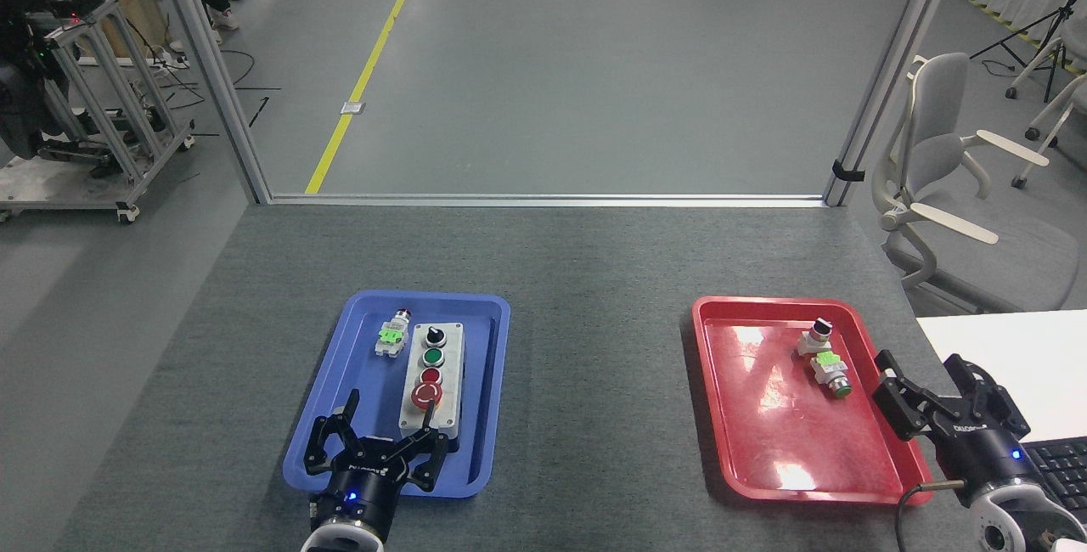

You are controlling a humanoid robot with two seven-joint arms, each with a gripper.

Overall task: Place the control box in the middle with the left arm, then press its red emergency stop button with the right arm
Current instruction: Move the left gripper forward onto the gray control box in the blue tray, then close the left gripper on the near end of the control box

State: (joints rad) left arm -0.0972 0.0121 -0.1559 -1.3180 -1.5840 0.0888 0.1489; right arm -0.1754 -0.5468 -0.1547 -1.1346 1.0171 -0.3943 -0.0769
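My left gripper (389,426), fingers spread wide, sits at the box's (433,388) near end inside the blue tray (488,382). Bare tabletop (594,382) lies between trays. Right gripper (932,389) open beside red tray (764,450).

Single head cam, high, looks fwd/down over table (594,263) to floor.

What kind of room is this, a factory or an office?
Most likely a robotics lab or test workshop. Yellow floor lines mark off zones, an aluminium-frame equipment cart stands with cables, and office chairs sit beside a grey work table holding switch parts in trays.
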